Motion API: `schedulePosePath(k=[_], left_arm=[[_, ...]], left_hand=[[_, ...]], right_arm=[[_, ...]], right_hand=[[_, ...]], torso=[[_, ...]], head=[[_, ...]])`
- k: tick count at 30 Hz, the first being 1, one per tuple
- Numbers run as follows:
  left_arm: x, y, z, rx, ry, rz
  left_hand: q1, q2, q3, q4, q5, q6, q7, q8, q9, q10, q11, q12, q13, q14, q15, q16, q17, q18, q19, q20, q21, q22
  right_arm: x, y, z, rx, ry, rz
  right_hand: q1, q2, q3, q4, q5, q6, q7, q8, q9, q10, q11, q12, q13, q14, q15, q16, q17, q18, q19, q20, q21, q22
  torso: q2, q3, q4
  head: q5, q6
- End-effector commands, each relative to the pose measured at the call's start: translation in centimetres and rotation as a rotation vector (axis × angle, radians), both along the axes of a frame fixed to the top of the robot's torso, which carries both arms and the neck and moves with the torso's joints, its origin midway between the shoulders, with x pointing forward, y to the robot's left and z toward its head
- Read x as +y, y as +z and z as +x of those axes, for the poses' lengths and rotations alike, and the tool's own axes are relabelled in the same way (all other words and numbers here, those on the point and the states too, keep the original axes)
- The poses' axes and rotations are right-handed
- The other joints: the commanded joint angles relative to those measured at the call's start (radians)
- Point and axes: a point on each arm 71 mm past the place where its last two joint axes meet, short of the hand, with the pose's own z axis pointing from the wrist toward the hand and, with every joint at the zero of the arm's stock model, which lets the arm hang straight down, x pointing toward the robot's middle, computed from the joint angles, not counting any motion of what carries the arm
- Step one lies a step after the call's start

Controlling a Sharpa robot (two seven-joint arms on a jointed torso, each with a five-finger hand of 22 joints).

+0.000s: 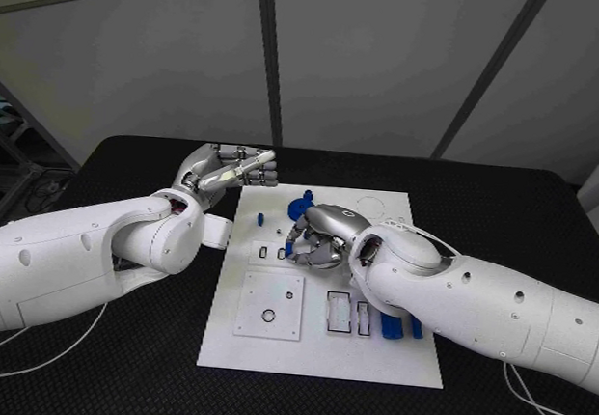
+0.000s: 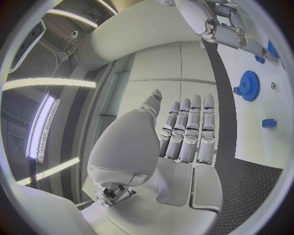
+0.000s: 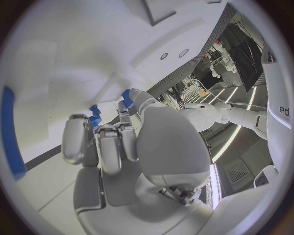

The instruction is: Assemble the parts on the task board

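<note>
Task board (image 1: 372, 358) lies mid-table with two hands: left hand (image 1: 229, 174) just off its far-left corner, fingers straight, together, empty; right hand (image 1: 318, 236) above it, fingers curled, contents unclear. One blue gear (image 1: 297, 207) stands nearby.

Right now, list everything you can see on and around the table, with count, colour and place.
Table: one, black, under everything.
Task board: one, white, middle of the table.
Gear: one, blue, standing at the board's far end.
Small part: one, blue, on the board near its left edge, beside the gear.
Long parts: blue, count unclear, near the board's right edge, partly under the right arm.
Left robot hand: silver, raised beside the board's far left corner, fingers straight and together, holding nothing.
Right robot hand: silver, fingers bent down over the board's middle; whether it holds anything cannot be told.
</note>
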Motion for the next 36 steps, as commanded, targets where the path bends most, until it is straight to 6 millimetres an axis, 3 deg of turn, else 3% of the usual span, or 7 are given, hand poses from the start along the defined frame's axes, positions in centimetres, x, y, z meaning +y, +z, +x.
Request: schedulePosePath(k=[1,36], left_arm=[[-0.2,0.1,0.0,-0.006,-0.015,0.000],[0.0,0.0,0.1,-0.003,-0.012,0.002]], left_hand=[[0.001,0.006,0.001,-0.004,-0.003,0.005,0.002,-0.006,0.000,0.001,-0.005,-0.004,0.000,0.006,-0.001,-0.003,0.001,0.000,0.008,0.001,-0.004,-0.002],[0.000,0.006,0.000,-0.004,-0.003,0.005,0.003,-0.007,0.000,0.001,-0.005,-0.005,0.000,0.007,-0.001,-0.004,0.001,0.000,0.008,0.001,-0.004,-0.002]], right_arm=[[-0.3,-0.5,0.0,0.009,-0.008,-0.043],[-0.2,0.2,-1.1,-0.047,0.000,0.015]], right_hand=[[-0.005,0.000,0.001,-0.001,-0.004,0.008,-0.003,0.001,-0.001,-0.006,-0.004,-0.004,0.112,0.106,-0.008,0.005,0.263,-0.007,-0.004,-0.005,-0.001,-0.002],[-0.010,-0.004,0.000,-0.001,-0.004,0.007,-0.002,0.001,-0.001,-0.005,-0.003,-0.003,0.113,0.106,-0.007,0.005,0.263,-0.008,-0.003,-0.005,0.000,0.000]], torso=[[0.000,0.0004,-0.0005],[0.000,0.0003,-0.0006]], head=[[0.000,-0.001],[0.002,-0.001]])
